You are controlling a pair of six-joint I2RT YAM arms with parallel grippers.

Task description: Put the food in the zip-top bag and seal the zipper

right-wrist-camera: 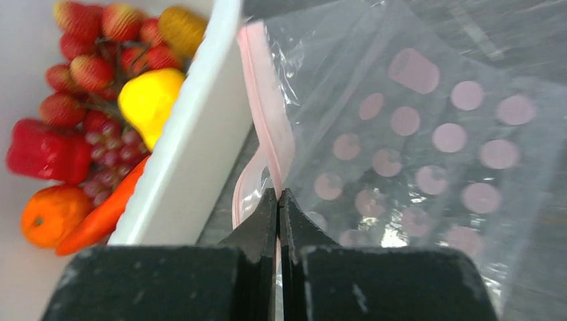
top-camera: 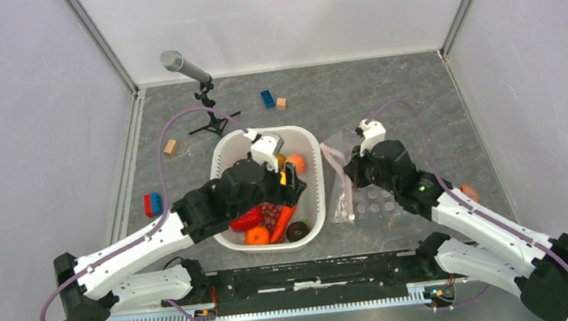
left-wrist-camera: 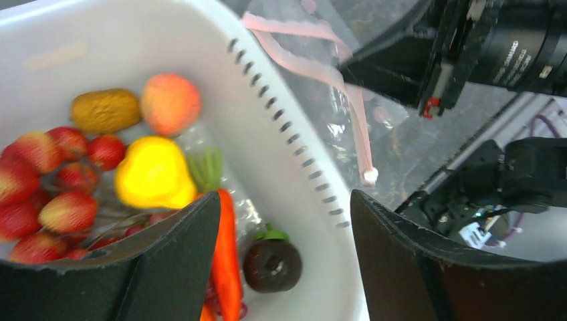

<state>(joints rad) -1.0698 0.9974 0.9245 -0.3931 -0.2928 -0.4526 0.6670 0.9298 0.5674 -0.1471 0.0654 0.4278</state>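
A white plastic basin (top-camera: 306, 138) sits in the middle of the grey table, closer to the near edge. It holds the toy food: an orange carrot (left-wrist-camera: 226, 261), a yellow fruit (left-wrist-camera: 152, 172), a red pepper (right-wrist-camera: 47, 150), purple grapes (right-wrist-camera: 107, 154), an orange (right-wrist-camera: 50, 214), small red fruits (left-wrist-camera: 40, 194) and a dark round fruit with a green cap (left-wrist-camera: 271, 264). The left gripper (left-wrist-camera: 284, 200) hangs over the basin's right half with its jaws spread wide and nothing between them, and its arm hides part of the basin from above. Toward the far left corner stands a grey microphone on a small black tripod (top-camera: 190, 71). A blue block (top-camera: 267, 98) and a wooden block (top-camera: 281, 103) lie near the far edge, another wooden block (top-camera: 170, 147) lies left of the basin, and a red and blue block (top-camera: 152, 204) lies by the left edge. The clear plastic zip-top bag with pale dots (right-wrist-camera: 428, 134) lies just right of the basin, between it and the right edge. The basin's slotted right wall stands between the food and the bag. The pale pink zipper strip (right-wrist-camera: 267, 120) forms the bag's left edge and faces the basin. Its long axis runs far to near alongside that wall, and a small white slider (left-wrist-camera: 369, 176) sits at its near end. The right gripper (right-wrist-camera: 277, 197) is pinched tight on the pink strip, lifting it off the table.
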